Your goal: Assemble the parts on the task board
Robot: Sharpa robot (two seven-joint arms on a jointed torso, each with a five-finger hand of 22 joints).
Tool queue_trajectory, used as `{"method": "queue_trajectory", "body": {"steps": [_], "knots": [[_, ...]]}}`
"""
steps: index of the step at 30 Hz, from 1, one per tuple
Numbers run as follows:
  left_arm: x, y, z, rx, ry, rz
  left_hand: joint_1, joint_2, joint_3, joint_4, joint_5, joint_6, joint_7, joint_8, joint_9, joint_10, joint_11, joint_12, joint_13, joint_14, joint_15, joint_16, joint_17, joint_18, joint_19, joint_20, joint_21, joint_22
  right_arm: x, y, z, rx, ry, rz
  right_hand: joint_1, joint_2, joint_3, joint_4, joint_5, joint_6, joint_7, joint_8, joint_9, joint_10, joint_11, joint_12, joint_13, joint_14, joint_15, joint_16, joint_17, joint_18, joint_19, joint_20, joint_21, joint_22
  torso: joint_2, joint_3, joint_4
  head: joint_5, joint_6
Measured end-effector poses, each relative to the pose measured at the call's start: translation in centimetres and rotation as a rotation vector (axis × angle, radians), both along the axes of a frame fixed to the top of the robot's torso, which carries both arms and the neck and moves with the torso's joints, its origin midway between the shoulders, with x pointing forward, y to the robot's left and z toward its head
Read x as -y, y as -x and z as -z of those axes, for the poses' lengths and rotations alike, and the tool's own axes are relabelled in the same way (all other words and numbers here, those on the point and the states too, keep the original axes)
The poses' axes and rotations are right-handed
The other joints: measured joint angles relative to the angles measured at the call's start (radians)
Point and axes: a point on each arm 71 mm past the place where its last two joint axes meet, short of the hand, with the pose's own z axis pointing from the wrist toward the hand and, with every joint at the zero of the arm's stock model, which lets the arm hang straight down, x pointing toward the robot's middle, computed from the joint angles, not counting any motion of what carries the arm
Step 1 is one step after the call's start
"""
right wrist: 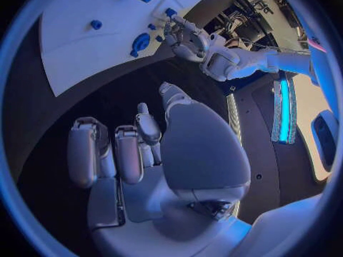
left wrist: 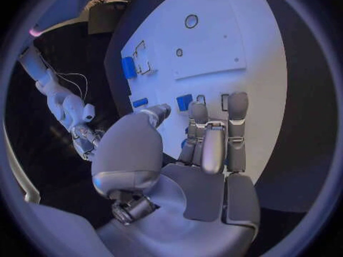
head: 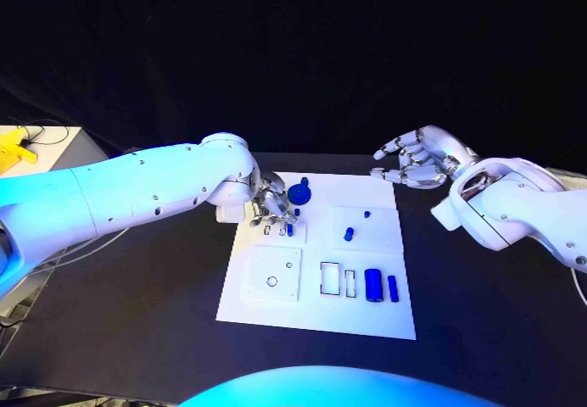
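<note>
The left hand (head: 271, 208) hung over the task board's (head: 367, 318) far left corner, crowding the blue parts (head: 299, 195) there. The board's near half lay open, and the right hand (head: 416, 158) hovered off its far right corner above bare bench (head: 489, 322).

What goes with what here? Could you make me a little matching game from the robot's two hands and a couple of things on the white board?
Things:
1. left hand
2. right hand
3. round blue part
4. two upright blue parts

Places or states:
A. side by side at the near right of the task board
B. raised off the board's far right corner, fingers apart, holding nothing
C. down over the board's far left area
D. on the board near its far edge, beside the left hand

Pairs: 1-C, 2-B, 3-D, 4-A
</note>
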Motion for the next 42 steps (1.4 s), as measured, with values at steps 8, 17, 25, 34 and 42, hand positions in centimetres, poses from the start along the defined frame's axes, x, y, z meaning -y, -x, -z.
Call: {"method": "queue_trajectory", "body": {"steps": [8, 17, 25, 34, 42], "knots": [[0.1, 0.0, 0.2, -0.006, -0.008, 0.006, 0.045, 0.018, 0.007, -0.007, 0.000, -0.007, 0.000, 0.000, 0.010, -0.006, 0.002, 0.000, 0.003, 0.000, 0.000, 0.000, 0.004, 0.000, 0.000, 0.000, 0.000, 0.002, -0.1, 0.0, 0.0, 0.000, -0.001, -0.001, 0.000, 0.000, 0.000, 0.000, 0.000, 0.000, 0.000, 0.004, 0.000, 0.000, 0.000, 0.000, 0.000, 0.000, 0.000, 0.000, 0.000, 0.000, 0.000, 0.000, 0.000, 0.000, 0.000, 0.0006, -0.0004, 0.000, -0.004], [0.2, 0.0, 0.4, -0.010, -0.019, 0.013, 0.049, 0.022, 0.010, -0.004, 0.000, -0.007, 0.000, 0.000, 0.010, -0.007, 0.000, 0.000, 0.003, 0.000, 0.000, 0.000, 0.005, 0.000, 0.000, 0.000, 0.000, 0.003, -0.2, 0.0, 0.0, 0.000, -0.001, -0.003, 0.000, 0.000, 0.001, -0.001, 0.002, 0.000, 0.000, 0.004, 0.000, 0.000, 0.000, 0.000, 0.000, 0.000, 0.000, 0.000, 0.000, 0.000, 0.000, 0.000, 0.000, 0.000, -0.001, 0.0009, -0.0001, 0.000, -0.005], [0.3, 0.0, 0.6, -0.012, -0.023, 0.017, 0.060, 0.025, 0.014, -0.005, 0.000, -0.007, 0.000, 0.000, 0.013, -0.007, 0.000, 0.000, 0.005, 0.000, 0.000, 0.000, 0.007, 0.000, 0.000, 0.000, 0.000, 0.006, -0.3, 0.0, 0.0, 0.000, -0.002, -0.004, 0.000, 0.000, 0.003, -0.003, 0.006, 0.000, 0.000, 0.004, 0.000, 0.000, 0.000, 0.000, 0.000, 0.000, 0.000, 0.000, 0.000, 0.000, 0.000, 0.000, 0.000, 0.000, 0.000, 0.0010, -0.0006, 0.000, -0.006], [0.2, 0.4, 0.5, -0.017, -0.012, 0.018, 0.178, 0.040, 0.125, -0.031, 0.002, -0.011, -0.003, 0.003, 0.029, -0.004, -0.003, 0.000, 0.023, 0.006, -0.006, 0.004, 0.017, 0.000, 0.005, -0.005, 0.008, 0.019, -0.3, 0.0, 0.0, 0.000, -0.002, -0.005, 0.000, 0.000, 0.003, -0.003, 0.006, 0.000, 0.000, 0.004, 0.000, 0.000, 0.000, 0.000, 0.000, 0.000, 0.000, 0.000, 0.000, 0.000, 0.000, 0.000, 0.000, 0.000, 0.001, 0.0014, -0.0011, 0.000, -0.007], [-0.1, 1.0, 0.5, -0.025, 0.032, -0.006, 0.219, 0.018, 0.245, 0.018, 0.000, -0.025, -0.018, 0.014, 0.029, 0.033, -0.018, 0.015, 0.073, 0.007, -0.015, 0.010, 0.034, 0.000, 0.013, -0.013, 0.029, 0.040, -0.3, 0.0, 0.0, -0.001, -0.001, -0.003, 0.000, 0.000, 0.003, -0.003, 0.006, 0.000, 0.000, 0.004, 0.000, 0.000, 0.000, 0.000, 0.000, 0.000, 0.000, 0.000, 0.000, 0.000, 0.000, 0.000, 0.000, -0.001, 0.001, 0.0015, -0.0011, -0.002, -0.009]]}}
